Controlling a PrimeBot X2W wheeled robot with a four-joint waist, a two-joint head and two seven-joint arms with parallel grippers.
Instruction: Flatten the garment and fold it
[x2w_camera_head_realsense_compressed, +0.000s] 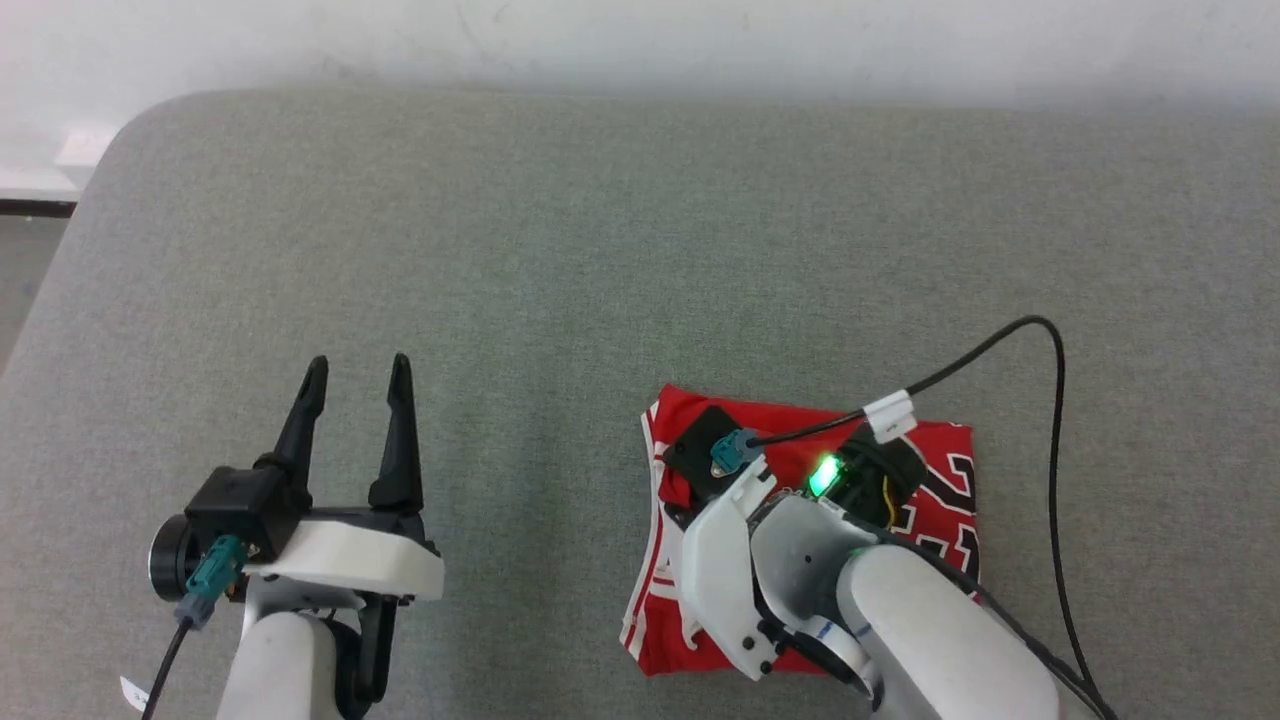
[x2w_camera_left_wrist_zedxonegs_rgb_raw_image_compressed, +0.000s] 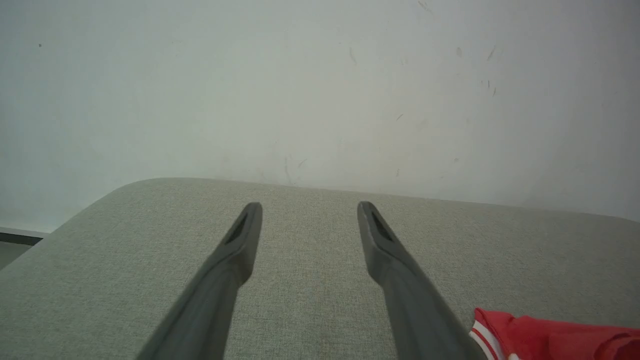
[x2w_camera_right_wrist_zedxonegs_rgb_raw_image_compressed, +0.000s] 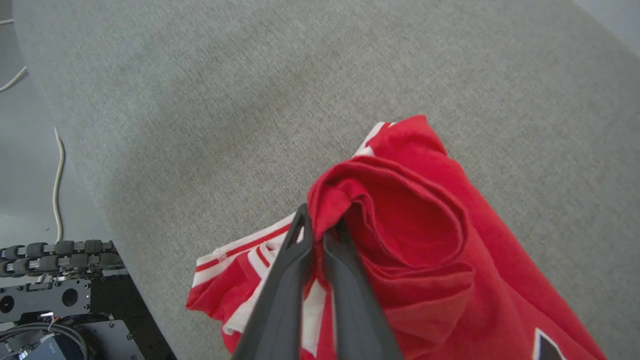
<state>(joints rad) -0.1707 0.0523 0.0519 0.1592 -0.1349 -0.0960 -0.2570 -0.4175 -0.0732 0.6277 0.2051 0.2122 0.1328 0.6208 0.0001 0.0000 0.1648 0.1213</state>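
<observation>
**Step in hand.** The right tool (x2w_camera_right_wrist_zedxonegs_rgb_raw_image_compressed: 320, 220) is clamped, fingers together, on a rolled fold of the red jersey T-shirt with white striped trim (x2w_camera_right_wrist_zedxonegs_rgb_raw_image_compressed: 425, 225). The left tool (x2w_camera_head_realsense_compressed: 360, 362) stands with its fingers apart, holding nothing, over the bare grey fabric-covered tabletop (x2w_camera_head_realsense_compressed: 500, 250). It is well apart from the garment, on the robot's left. The garment is a compact folded rectangle rather than spread, so this is judged to be the folding stage, with folding well under way.

**Next move.** The pinched fold should be laid down on the folded packet and let go so that the layers stay together. The left tool can probably stay where it is, open and idle, because one grip alone is likely to be enough to lay the fold down.

**Condition of the garment.** It lies on the near right part of the tabletop, under the right wrist, as a compact, roughly rectangular packet. Several loose layers curl over one another at the pinch. Striped trim shows at one edge, and part of a black, white-outlined print shows at the other. Whether the pinch holds one layer or several cannot be determined.
</observation>
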